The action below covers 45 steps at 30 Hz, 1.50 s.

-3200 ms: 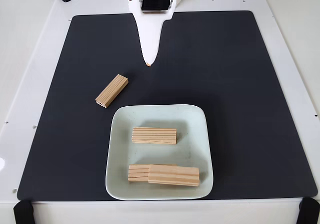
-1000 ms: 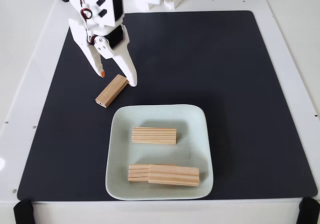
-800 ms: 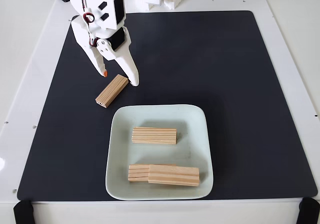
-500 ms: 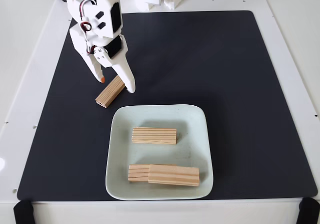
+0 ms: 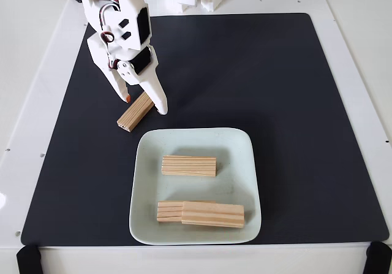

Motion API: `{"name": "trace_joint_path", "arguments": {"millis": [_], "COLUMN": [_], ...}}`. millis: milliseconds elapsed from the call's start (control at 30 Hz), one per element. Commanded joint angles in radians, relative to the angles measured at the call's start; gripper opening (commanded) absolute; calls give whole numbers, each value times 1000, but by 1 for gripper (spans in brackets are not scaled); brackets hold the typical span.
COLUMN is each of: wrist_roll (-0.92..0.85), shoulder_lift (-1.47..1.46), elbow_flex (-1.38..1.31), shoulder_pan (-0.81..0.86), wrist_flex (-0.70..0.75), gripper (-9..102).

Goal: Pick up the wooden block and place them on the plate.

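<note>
Fixed view, looking down from the front: the white gripper (image 5: 145, 103) hangs low at the upper left of the black mat (image 5: 294, 102), jaws spread wide and holding nothing. Its orange-tipped finger sits on the far-left side of the loose wooden block (image 5: 135, 112); the longer white finger reaches down along the block's right side, so the block's upper end lies between the two. The block runs diagonally, its long axis from lower left to upper right in this view, and the jaws stand across that axis, which looks like the right way to close on its narrow width. Whether either finger is already touching wood I cannot tell from here. The block rests on the mat just beyond the top-left corner of the plate (image 5: 244, 140), close but apart. On the plate lie the other blocks: one across the middle (image 5: 188, 165), and two overlapping near the front edge (image 5: 202, 213). The carry ahead would be short, down and to the right.
</note>
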Motion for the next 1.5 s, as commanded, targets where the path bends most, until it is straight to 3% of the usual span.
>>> {"name": "trace_joint_path", "arguments": {"millis": [0, 200, 1467], "wrist_roll": [-3, -3, 63], "shoulder_lift": [11, 11, -40], "elbow_flex": [-14, -2, -17], "shoulder_pan": [5, 3, -41], "wrist_flex": [-11, -80, -78], "gripper": [36, 36, 36]}}
